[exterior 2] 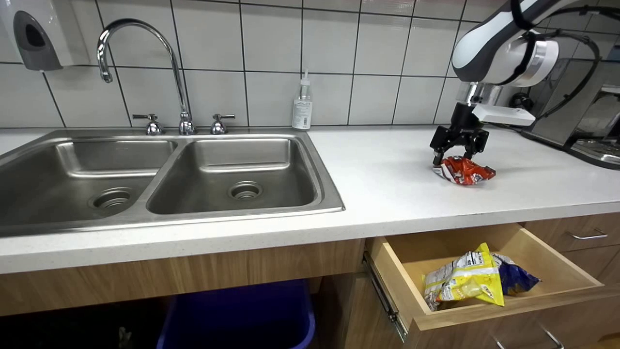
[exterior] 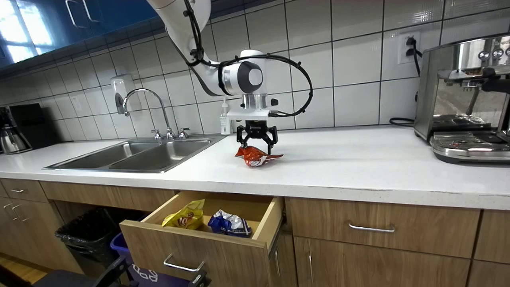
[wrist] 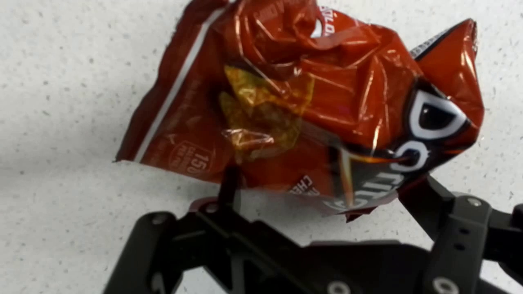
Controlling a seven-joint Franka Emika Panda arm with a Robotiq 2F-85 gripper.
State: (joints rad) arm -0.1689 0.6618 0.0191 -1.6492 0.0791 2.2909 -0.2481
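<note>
Kitchen: speckled white worktop (exterior: pixel 358 163) below a pale, dark-grouted tile wall (exterior: pixel 354 63). On it, right of the stainless double-bowl sink (exterior 2: pixel 331 198) & beyond the pulled-out wood-grain drawer (exterior: pixel 223 255), lies a crumpled glossy red-orange chip bag (wrist: pixel 327 90). Black two-finger gripper (exterior: pixel 257 149) is right over its far edge, fingers spread wide, holding nothing; can't tell if the tips press on the film.

Risks, my read: most of the bag sits on the near side of the fingers, so a squeeze here might catch only loose film & slip, b/c it's slick. Tips too low could scrape the worktop; too hard a pinch would prob. crush the contents. A nudge toward the near side might skid the bag along, b/c it looks light, poss. over the worktop's edge into the drawer.

Surface/room: boxy stainless espresso machine (exterior: pixel 462 95) at the right, clear plastic pump bottle (exterior 2: pixel 302 109) near the wall, chrome gooseneck faucet (exterior 2: pixel 180 89) at the sink's far rim. Drawer holds a yellow foil snack bag (exterior: pixel 185 215) on the left w/ a crumpled blue-and-silver snack bag (exterior: pixel 230 224) to its right. Glossy blue wall cabinet (exterior: pixel 63 32), upper left.
</note>
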